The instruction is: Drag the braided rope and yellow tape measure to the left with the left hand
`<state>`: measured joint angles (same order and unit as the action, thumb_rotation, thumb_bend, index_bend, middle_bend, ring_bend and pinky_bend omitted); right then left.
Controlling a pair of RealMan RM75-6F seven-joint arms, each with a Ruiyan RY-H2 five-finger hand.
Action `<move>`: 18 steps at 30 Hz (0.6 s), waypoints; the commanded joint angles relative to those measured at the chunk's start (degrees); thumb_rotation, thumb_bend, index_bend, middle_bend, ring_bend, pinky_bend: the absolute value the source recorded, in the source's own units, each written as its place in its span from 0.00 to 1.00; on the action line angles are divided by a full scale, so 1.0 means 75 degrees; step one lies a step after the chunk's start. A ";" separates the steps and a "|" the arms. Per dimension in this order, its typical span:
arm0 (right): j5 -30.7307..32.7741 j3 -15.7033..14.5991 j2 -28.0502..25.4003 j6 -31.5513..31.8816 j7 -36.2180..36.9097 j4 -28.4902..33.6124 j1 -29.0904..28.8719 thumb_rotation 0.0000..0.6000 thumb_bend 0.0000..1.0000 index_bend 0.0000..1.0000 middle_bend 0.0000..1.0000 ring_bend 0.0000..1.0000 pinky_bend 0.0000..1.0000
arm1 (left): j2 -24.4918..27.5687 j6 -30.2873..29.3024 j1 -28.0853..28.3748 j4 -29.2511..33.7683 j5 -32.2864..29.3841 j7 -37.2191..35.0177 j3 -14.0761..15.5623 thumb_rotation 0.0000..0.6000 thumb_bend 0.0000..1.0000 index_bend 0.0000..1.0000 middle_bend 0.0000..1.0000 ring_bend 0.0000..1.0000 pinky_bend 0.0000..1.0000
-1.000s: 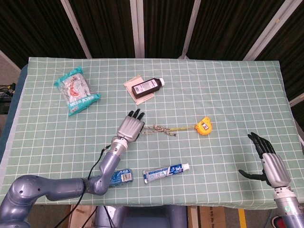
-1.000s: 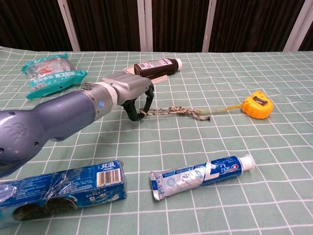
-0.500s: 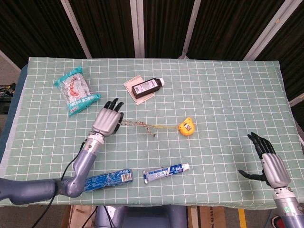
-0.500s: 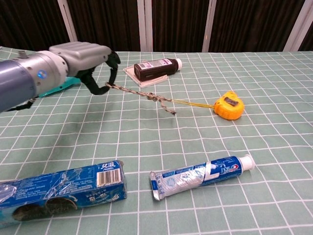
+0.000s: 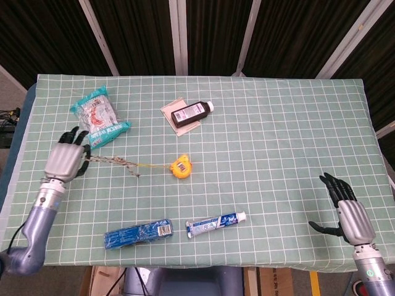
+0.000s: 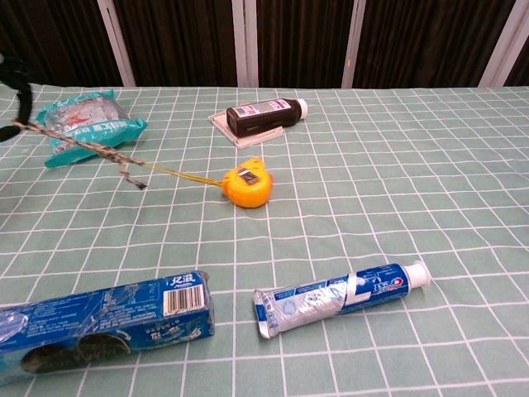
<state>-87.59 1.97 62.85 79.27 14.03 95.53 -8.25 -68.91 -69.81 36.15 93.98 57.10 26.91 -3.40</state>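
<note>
— Starting at the far left: what has your left hand [image 5: 66,160] got?

— It's clamped on the end of the braided rope [image 5: 112,163], down near the left edge of the bench [image 5: 278,117], just below the teal snack bag [image 5: 97,117]. A second ago that hand sat near the middle of the cloth, so you've swept it a long way across. In the chest view only a dark sliver of it shows at the frame's edge, with the rope running out from there.

— And the yellow tape measure [image 5: 179,166]?

— It came along. The rope leads into the thin yellow tape, and the case now lies left of centre, below the brown bottle [image 5: 191,114] — a second ago it was well right of the bottle. Whether the line is taut or lifted off the cloth I can't say.

— So the drag is working?

— I'd judge it nearly finished: both things have shifted well left. Your hand has little bench left beyond it, so any further pull should be short, then let go.

— Anything in the way?

— The blue cookie pack [image 5: 139,232] and the toothpaste tube [image 5: 216,222] lie near the front edge, well apart from the rope's path, unmoved.

— The right hand [image 5: 349,213]?

— Idle at the front right corner, fingers spread apart, holding nothing — same as before.
</note>
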 commanded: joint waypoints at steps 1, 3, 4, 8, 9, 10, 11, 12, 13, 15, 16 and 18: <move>-0.0017 -0.0003 0.0033 0.0022 -0.0070 -0.0005 0.0005 1.00 0.11 0.00 0.00 0.00 0.00 | 0.0441 -0.0118 -0.0436 -0.0238 0.0269 -0.0564 0.0244 1.00 0.55 0.57 0.11 0.00 0.14; -0.0019 -0.0002 0.0055 0.0036 -0.0120 -0.0007 0.0009 1.00 0.11 0.00 0.00 0.00 0.00 | 0.0650 -0.0150 -0.0654 -0.0435 0.0386 -0.0806 0.0342 1.00 0.55 0.57 0.11 0.00 0.14; -0.0017 -0.0002 0.0064 0.0036 -0.0136 -0.0002 0.0008 1.00 0.11 0.00 0.00 0.00 0.00 | 0.0727 -0.0161 -0.0744 -0.0531 0.0452 -0.0918 0.0378 1.00 0.55 0.57 0.11 0.00 0.14; -0.0018 -0.0006 0.0083 0.0037 -0.0185 0.0003 0.0011 1.00 0.12 0.00 0.00 0.00 0.00 | 0.0961 -0.0192 -0.1080 -0.0866 0.0500 -0.1317 0.0451 1.00 0.55 0.57 0.11 0.00 0.14; -0.0021 -0.0007 0.0091 0.0036 -0.0203 0.0004 0.0009 1.00 0.12 0.00 0.00 0.00 0.00 | 0.1005 -0.0187 -0.1161 -0.0974 0.0518 -0.1419 0.0463 1.00 0.55 0.57 0.11 0.00 0.14; -0.0023 -0.0008 0.0096 0.0035 -0.0213 0.0005 0.0008 1.00 0.11 0.00 0.00 0.00 0.00 | 0.1021 -0.0176 -0.1202 -0.1028 0.0535 -0.1482 0.0464 1.00 0.55 0.57 0.11 0.00 0.14; -0.0026 -0.0009 0.0101 0.0032 -0.0223 0.0006 0.0005 1.00 0.11 0.00 0.00 0.00 0.00 | 0.1045 -0.0151 -0.1270 -0.1093 0.0532 -0.1589 0.0462 1.00 0.55 0.56 0.11 0.00 0.14; -0.0029 -0.0011 0.0107 0.0027 -0.0230 0.0007 0.0002 1.00 0.11 0.00 0.00 0.00 0.00 | 0.1059 -0.0133 -0.1324 -0.1138 0.0546 -0.1676 0.0454 1.00 0.54 0.55 0.10 0.00 0.14; -0.0033 -0.0014 0.0110 0.0023 -0.0233 0.0006 0.0000 1.00 0.11 0.00 0.00 0.00 0.00 | 0.1069 -0.0125 -0.1380 -0.1173 0.0560 -0.1744 0.0449 1.00 0.51 0.51 0.08 0.00 0.13; -0.0045 -0.0018 0.0116 0.0017 -0.0245 0.0002 -0.0006 1.00 0.11 0.00 0.00 0.00 0.00 | 0.1082 -0.0107 -0.1472 -0.1180 0.0609 -0.1838 0.0444 1.00 0.42 0.42 0.03 0.00 0.11; -0.0049 -0.0020 0.0119 0.0013 -0.0252 -0.0001 -0.0009 1.00 0.11 0.00 0.00 0.00 0.00 | 0.1105 -0.0056 -0.1517 -0.1129 0.0601 -0.1860 0.0459 1.00 0.36 0.36 0.01 0.00 0.09; -0.0054 -0.0028 0.0119 -0.0001 -0.0266 -0.0004 -0.0014 1.00 0.11 0.00 0.00 0.00 0.00 | 0.1173 0.0050 -0.1581 -0.0960 0.0597 -0.1868 0.0482 1.00 0.29 0.27 0.00 0.00 0.06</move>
<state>-87.99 1.76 63.74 79.25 12.04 95.50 -8.35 -60.50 -69.99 24.68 86.00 61.54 13.05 0.08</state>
